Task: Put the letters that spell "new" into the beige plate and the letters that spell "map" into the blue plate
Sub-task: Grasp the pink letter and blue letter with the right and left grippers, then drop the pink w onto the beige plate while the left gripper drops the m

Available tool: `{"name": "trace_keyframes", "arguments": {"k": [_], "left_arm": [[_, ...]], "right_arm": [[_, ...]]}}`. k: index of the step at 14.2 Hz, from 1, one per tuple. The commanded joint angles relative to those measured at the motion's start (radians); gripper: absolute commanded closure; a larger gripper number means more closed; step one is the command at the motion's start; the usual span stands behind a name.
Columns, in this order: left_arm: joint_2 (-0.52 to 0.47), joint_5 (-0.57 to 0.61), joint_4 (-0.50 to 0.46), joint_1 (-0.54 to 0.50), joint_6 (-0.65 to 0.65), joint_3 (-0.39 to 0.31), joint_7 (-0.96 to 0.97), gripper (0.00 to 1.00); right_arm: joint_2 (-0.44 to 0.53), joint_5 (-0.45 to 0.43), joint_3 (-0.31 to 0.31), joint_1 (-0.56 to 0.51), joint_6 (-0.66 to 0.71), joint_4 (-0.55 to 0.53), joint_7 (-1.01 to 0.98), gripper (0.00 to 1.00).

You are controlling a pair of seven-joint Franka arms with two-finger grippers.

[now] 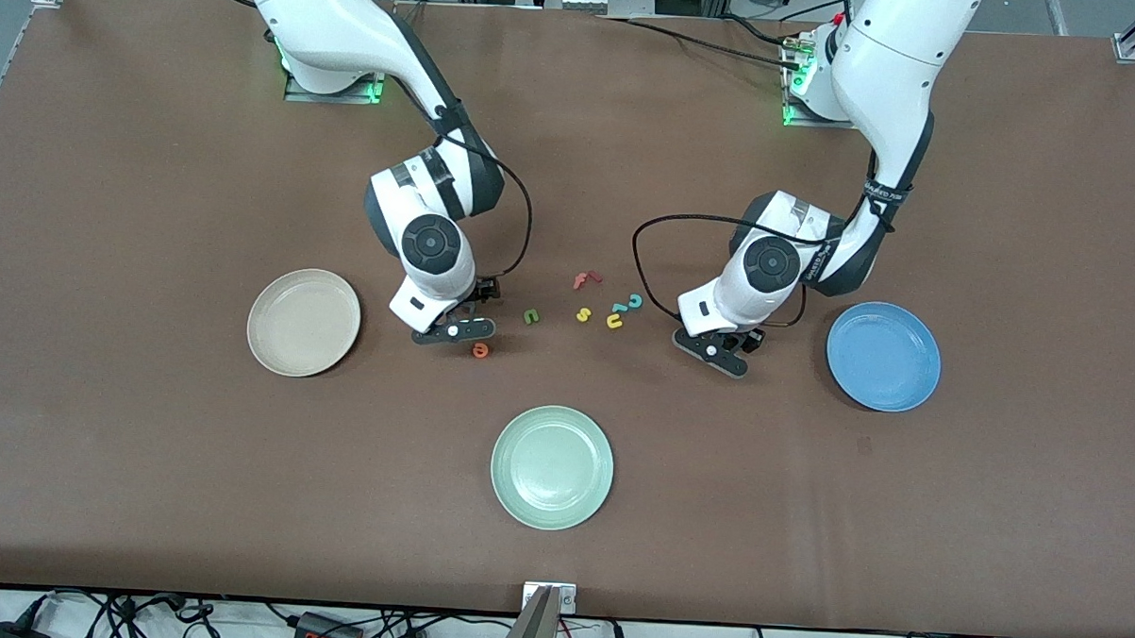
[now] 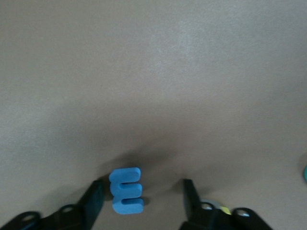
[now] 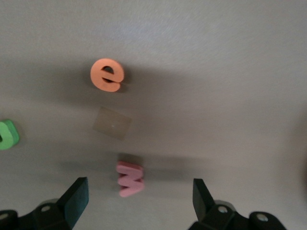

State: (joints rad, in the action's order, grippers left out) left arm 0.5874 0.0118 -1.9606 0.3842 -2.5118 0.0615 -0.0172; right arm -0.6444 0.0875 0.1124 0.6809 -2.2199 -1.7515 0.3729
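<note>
My left gripper point(image 1: 714, 353) sits low on the table beside the blue plate point(image 1: 883, 356), open around the blue "m" point(image 2: 126, 190). The letter lies close to one finger point(image 2: 93, 201), with a gap to the other. My right gripper point(image 1: 454, 332) is low near the beige plate point(image 1: 304, 321), open, with the pink "w" point(image 3: 129, 178) lying between its fingers. The orange "e" point(image 1: 480, 350) point(image 3: 107, 74) and green "n" point(image 1: 531, 316) point(image 3: 7, 134) lie just past it. Teal letters point(image 1: 626, 305) lie mid-table; I cannot tell which is the "p". The "a" is hidden.
A pale green plate point(image 1: 552, 466) sits nearer the front camera, mid-table. A red "f" point(image 1: 585, 280), yellow "s" point(image 1: 584, 314) and yellow "u" point(image 1: 615, 321) lie between the two grippers. A pale square patch point(image 3: 112, 122) marks the table by the "e".
</note>
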Motion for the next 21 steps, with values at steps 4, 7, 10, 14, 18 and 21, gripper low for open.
{"name": "trace_keyframes", "arguments": {"k": [4, 7, 10, 14, 18, 21], "left_arm": [[0.0, 0.048, 0.005, 0.002, -0.002, -0.011, -0.01, 0.88], [-0.04, 0.048, 0.032, -0.005, 0.078, -0.017, -0.007, 0.91], [-0.075, 0.048, 0.176, -0.039, 0.388, -0.031, 0.002, 0.91], [-0.1, 0.1, 0.235, -0.152, 0.553, -0.042, -0.012, 0.91], [-0.075, 0.171, 0.184, -0.263, 0.518, -0.039, -0.032, 0.88], [-0.07, 0.171, 0.088, -0.306, 0.365, -0.04, -0.073, 0.87]], "right_arm": [[-0.023, 0.052, -0.011, 0.009, -0.014, 0.003, 0.026, 0.28], [-0.031, 0.052, -0.011, 0.0, -0.014, 0.003, 0.024, 0.31], [-0.032, 0.054, -0.011, -0.003, -0.011, 0.003, 0.027, 0.47], [-0.037, 0.054, -0.011, -0.012, -0.007, 0.003, 0.027, 0.8], [-0.002, 0.054, -0.003, -0.055, 0.0, 0.015, 0.011, 0.91], [0.074, 0.049, 0.0, -0.156, 0.08, 0.017, 0.004, 0.91]]}}
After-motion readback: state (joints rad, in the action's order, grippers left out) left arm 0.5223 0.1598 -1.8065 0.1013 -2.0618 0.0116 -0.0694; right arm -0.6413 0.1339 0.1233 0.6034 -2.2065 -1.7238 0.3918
